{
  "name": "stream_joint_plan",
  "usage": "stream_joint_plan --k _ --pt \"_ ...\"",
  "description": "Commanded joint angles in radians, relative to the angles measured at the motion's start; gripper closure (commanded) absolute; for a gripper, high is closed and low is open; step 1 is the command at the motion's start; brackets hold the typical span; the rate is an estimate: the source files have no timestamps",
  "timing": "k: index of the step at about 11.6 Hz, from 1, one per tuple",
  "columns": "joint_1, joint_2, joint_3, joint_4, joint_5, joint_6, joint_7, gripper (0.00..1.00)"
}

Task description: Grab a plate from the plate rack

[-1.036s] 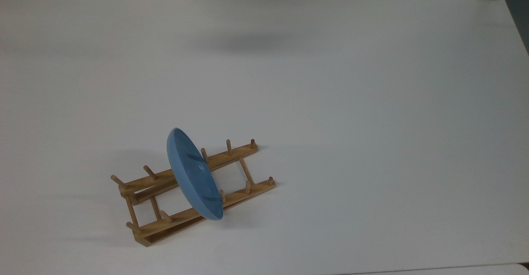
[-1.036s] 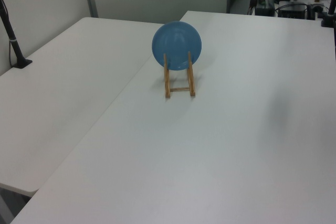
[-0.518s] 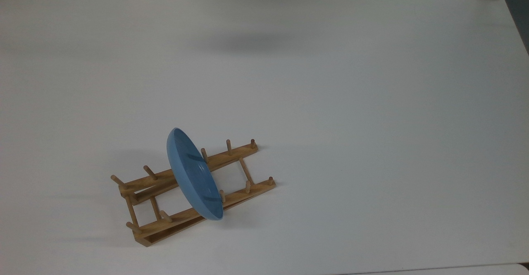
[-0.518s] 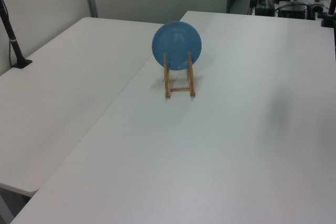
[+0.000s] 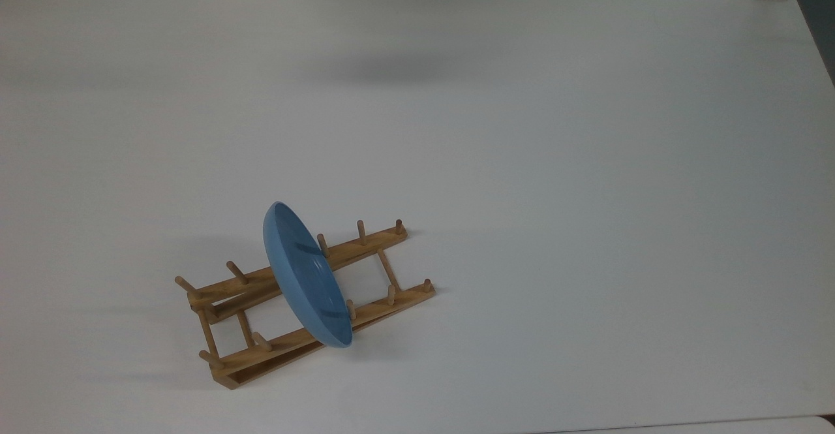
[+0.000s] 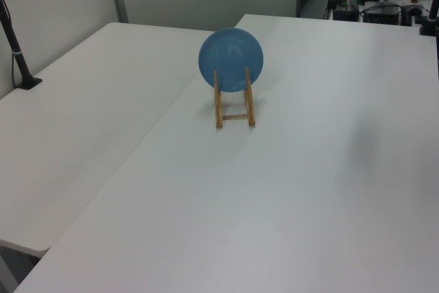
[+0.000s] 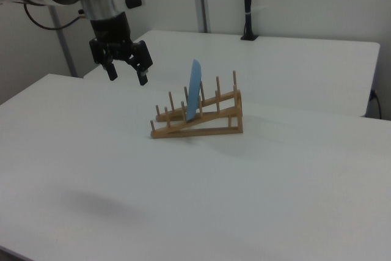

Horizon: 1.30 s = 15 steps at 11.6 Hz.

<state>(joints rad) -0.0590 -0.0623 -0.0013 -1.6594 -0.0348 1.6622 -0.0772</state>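
Our end effector (image 7: 127, 69) hangs in the air w/ its two fingers spread apart and nothing between them, touching nothing; fingers point down toward the surface (image 7: 256, 200). We read this as the approach step, grasp not yet begun.

Key relation: in the right view the plate (image 7: 195, 88) lies to the right of the end effector and lower, w/ bare surface between them, so they're well apart. We judge the next move has to carry the end effector across toward the right view's right and down onto the plate's top rim.

Plate rack (image 5: 306, 300) sits toward the lower-left part of the surface in the top view, nearer the bottom edge than the top edge. Its two rails run diagonally there, from lower left up to upper right.

Plate stands on edge across both rails approx. mid-rack, between pegs, leaning slightly; in the right view we see it nearly edge-on, a thin blue sliver. In the left view its round face (image 6: 231, 59) looks toward the camera. So the rim's thin direction runs along the rails, and we'd want the open fingers lined up to straddle that thin edge, i.e. closing along the rack's length.
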Motion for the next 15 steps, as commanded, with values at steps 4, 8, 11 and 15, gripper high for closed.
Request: stream_joint_plan --k 4,8,11,15 --pt "0.002 0.041 -0.011 -0.014 -0.011 0.297 -0.084 0.0" --pt "0.011 0.151 -0.011 -0.014 -0.036 0.644 0.043 0.0" --pt "0.047 0.235 -0.011 -0.014 -0.17 0.815 0.241 0.0" --pt "0.068 0.347 -0.009 -0.014 -0.495 0.958 0.595 0.04"
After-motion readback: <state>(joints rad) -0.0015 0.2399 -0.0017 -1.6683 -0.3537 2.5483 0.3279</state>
